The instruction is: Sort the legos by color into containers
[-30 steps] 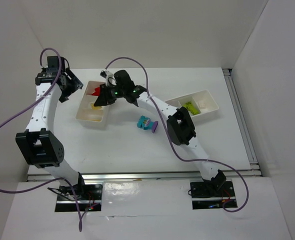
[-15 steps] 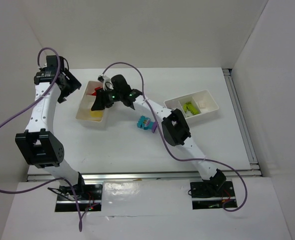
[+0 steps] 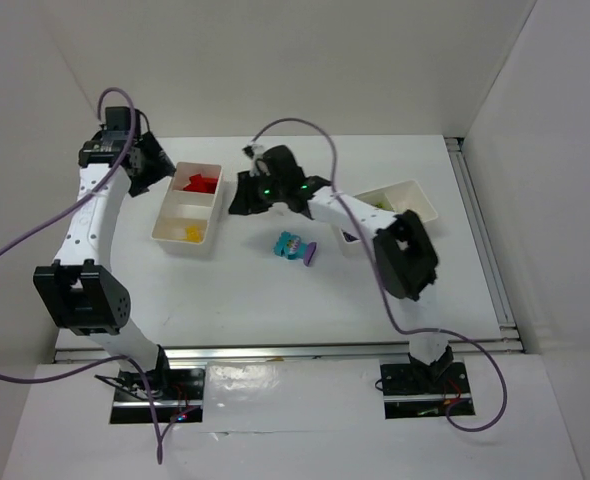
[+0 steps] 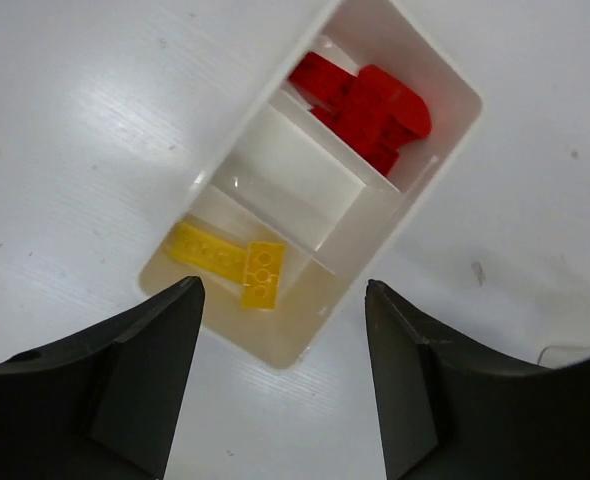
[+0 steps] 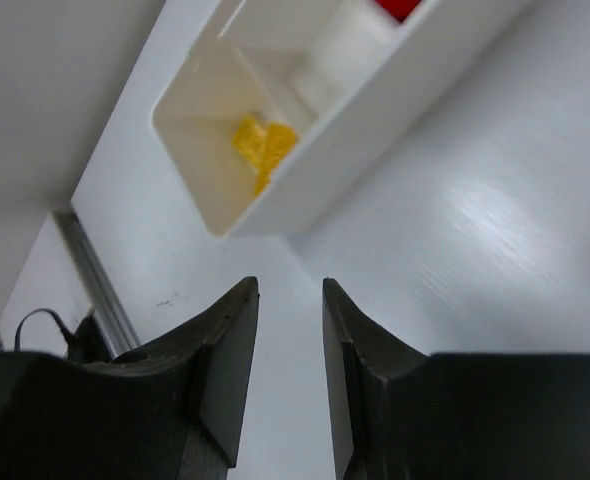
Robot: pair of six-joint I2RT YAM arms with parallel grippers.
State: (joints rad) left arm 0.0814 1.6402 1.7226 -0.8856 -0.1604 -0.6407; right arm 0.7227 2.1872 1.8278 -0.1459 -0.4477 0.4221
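Left gripper [image 4: 283,300]: jaws stood wide apart, empty, above the left white three-compartment plastic tray [image 3: 165,228].
Left tray: red plastic bricks [image 4: 365,105] filled its far end, yellow plastic bricks [image 4: 230,262] its near end.
Right gripper [image 5: 287,295]: jaws stood narrowly apart, empty, beside that tray.
Loose legos: joined cyan-and-purple bricks [image 3: 295,246] lay on the white table [image 3: 225,290].
Risk: such narrow jaws might shove them; the joined colours might land together.

There are red legos [image 4: 365,110], yellow legos [image 4: 230,265], cyan and purple legos [image 3: 295,246], a white tray [image 4: 295,180], a white table [image 3: 225,290].

White table [image 3: 225,300]; metal rail [image 3: 485,238] along right edge; 3 white walls [image 3: 325,60] around.
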